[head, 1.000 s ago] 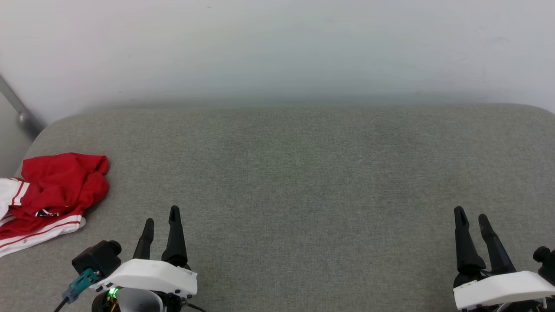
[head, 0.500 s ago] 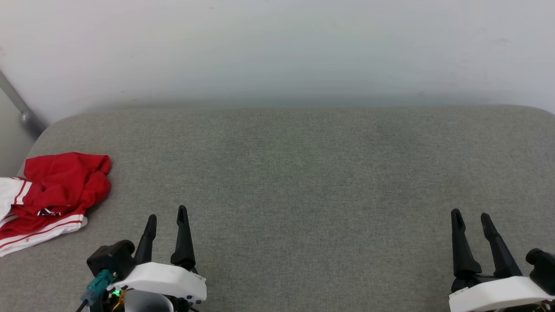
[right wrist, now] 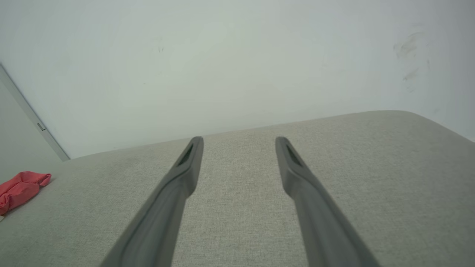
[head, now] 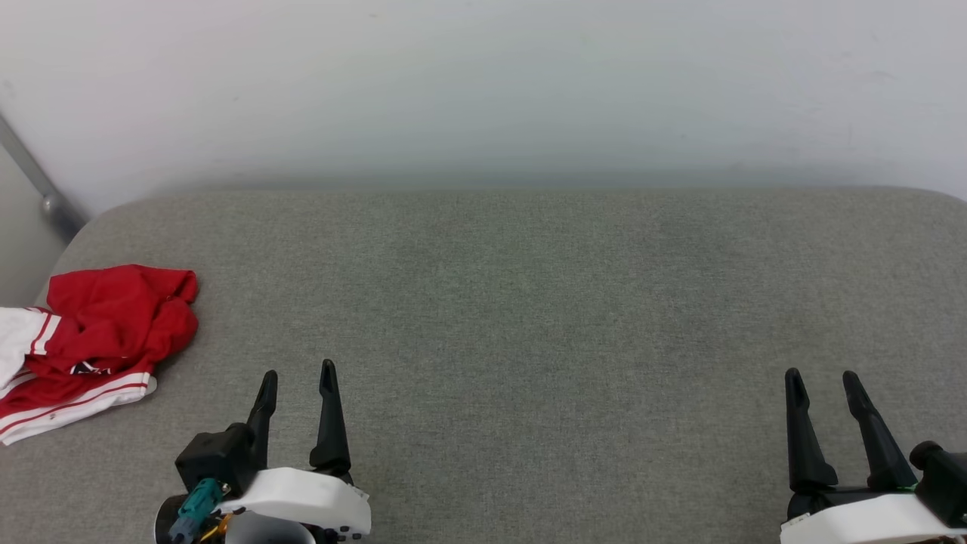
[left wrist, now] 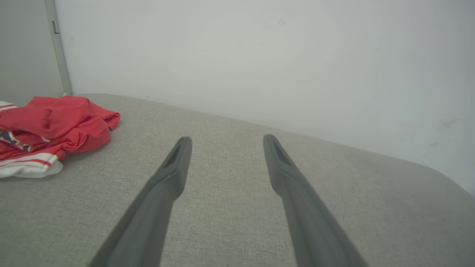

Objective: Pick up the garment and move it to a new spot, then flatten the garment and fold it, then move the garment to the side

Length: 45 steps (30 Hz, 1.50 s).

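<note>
In the head view a grey cloth surface (head: 529, 302) with rounded far corners reaches across the whole width. A plain white wall (head: 483, 83) stands directly behind its far edge, and a grey metal strip (head: 30, 177) runs slanted down the wall at the far left. The garment (head: 106, 332) lies crumpled at the left edge of the surface, red with white and striped trim, partly cut by the frame. The left gripper (head: 298, 370) is at the lower left, near the garment but apart from it. The right gripper (head: 821, 375) is at the lower right, well apart from it. Both have the fingers spread and hold nothing; grey cloth stretches wide between them.

In the left wrist view the left gripper (left wrist: 226, 138) shows its fingers parted over the cloth, with the garment (left wrist: 55, 122) to their left, close to the far edge.

In the right wrist view the right gripper (right wrist: 239, 139) is parted in the same way, gripping nothing. The garment (right wrist: 20, 189) is a small red heap at the left border, and the surface rounds off at the right.
</note>
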Motion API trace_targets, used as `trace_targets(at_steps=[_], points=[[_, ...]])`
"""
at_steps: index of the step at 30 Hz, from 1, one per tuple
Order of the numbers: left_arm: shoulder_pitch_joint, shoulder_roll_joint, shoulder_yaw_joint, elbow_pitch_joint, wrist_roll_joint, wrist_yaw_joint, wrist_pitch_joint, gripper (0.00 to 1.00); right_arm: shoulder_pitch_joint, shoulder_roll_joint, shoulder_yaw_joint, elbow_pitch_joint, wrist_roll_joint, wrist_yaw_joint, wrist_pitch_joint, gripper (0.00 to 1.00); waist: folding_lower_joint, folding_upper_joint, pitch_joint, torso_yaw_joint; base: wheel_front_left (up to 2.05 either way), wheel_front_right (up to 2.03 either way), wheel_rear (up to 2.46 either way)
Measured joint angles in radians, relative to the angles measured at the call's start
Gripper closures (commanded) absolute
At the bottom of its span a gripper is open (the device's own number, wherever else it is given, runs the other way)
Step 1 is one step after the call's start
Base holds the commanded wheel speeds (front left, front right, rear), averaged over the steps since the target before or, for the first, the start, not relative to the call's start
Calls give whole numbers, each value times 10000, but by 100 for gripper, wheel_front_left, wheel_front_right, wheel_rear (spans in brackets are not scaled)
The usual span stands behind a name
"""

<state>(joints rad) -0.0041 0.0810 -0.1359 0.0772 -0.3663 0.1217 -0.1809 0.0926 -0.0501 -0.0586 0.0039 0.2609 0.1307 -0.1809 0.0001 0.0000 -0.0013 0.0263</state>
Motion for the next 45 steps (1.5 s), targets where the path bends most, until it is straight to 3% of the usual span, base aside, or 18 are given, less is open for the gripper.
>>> trace_targets(at_steps=[29, 45], points=[[361, -278, 38, -12, 1979, -355, -600, 0, 487, -2, -125, -487, -1281, 0, -610, 0, 0, 0, -23, 109, 0, 0, 0], [411, -295, -33, 272, 2293, -439, -821, 0, 713, -2, -82, -443, -1699, 2, -823, 0, -1, 0, -15, 199, 0, 0, 0]])
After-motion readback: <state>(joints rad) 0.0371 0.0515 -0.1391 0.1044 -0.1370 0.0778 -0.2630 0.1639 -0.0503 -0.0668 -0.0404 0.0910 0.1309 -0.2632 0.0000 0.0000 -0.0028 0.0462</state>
